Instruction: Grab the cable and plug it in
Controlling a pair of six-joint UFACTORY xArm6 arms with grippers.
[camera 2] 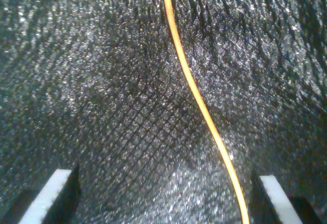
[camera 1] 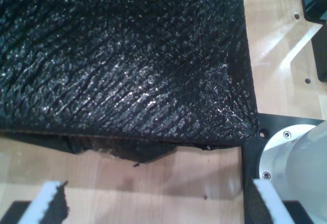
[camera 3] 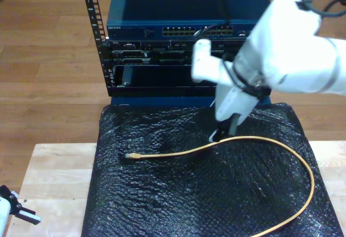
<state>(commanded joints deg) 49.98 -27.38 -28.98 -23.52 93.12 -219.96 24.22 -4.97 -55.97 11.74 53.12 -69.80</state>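
Cable (camera 3: 238,140): thin orange-yellow, plug (camera 3: 131,155) pointing 9 o'clock in the exterior view, on crinkled black sheet (camera 3: 162,194). Your second end effector (camera 2: 163,193): wide open above it.

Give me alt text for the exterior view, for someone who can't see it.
An orange-yellow cable curves across a black textured mat, its plug end toward the exterior view's left. My second gripper hangs open just above the cable's middle, with a rack of network equipment behind.
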